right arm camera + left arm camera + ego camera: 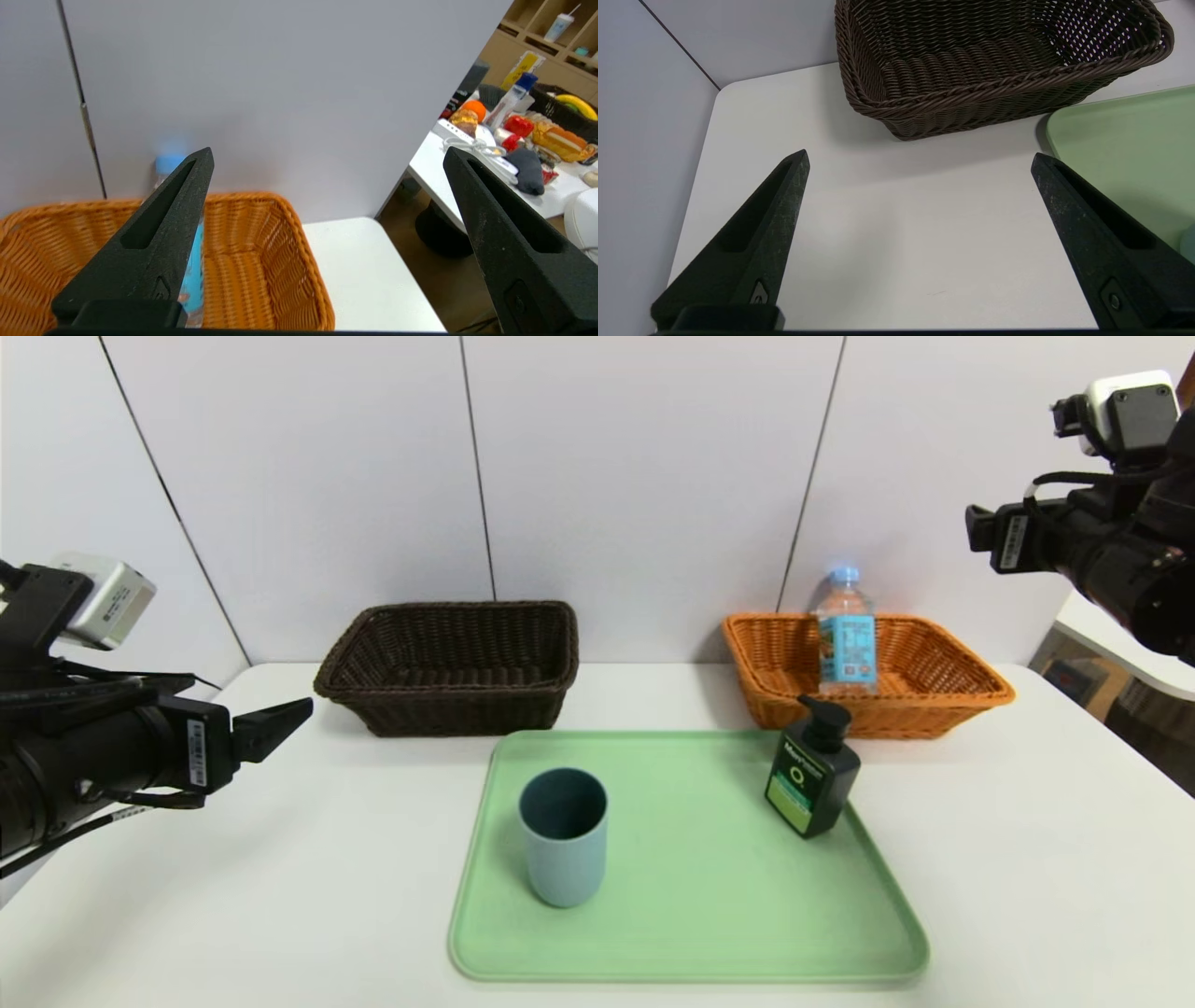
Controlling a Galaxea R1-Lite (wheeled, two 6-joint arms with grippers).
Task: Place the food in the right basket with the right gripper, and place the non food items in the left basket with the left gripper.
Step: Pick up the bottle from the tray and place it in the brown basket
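The food, a clear water bottle (846, 635) with a blue cap, stands upright inside the orange right basket (971, 683). My right gripper (977, 525) hangs open and empty high above the table's right side, apart from that basket (252, 261) and the bottle (195, 273). On the green tray (709, 905) stand the black pump bottle (812, 784) and the blue-grey cup (563, 835). The dark brown left basket (448, 667) holds nothing. My left gripper (299, 714) hovers open over bare table at the left, short of the brown basket (994, 60).
The white table (1046, 859) ends at a wall of grey panels. Its right edge drops off beside the orange basket. Beyond it stands a second table (439, 158) cluttered with toy food. The tray's corner (1125, 149) lies near my left gripper (920, 158).
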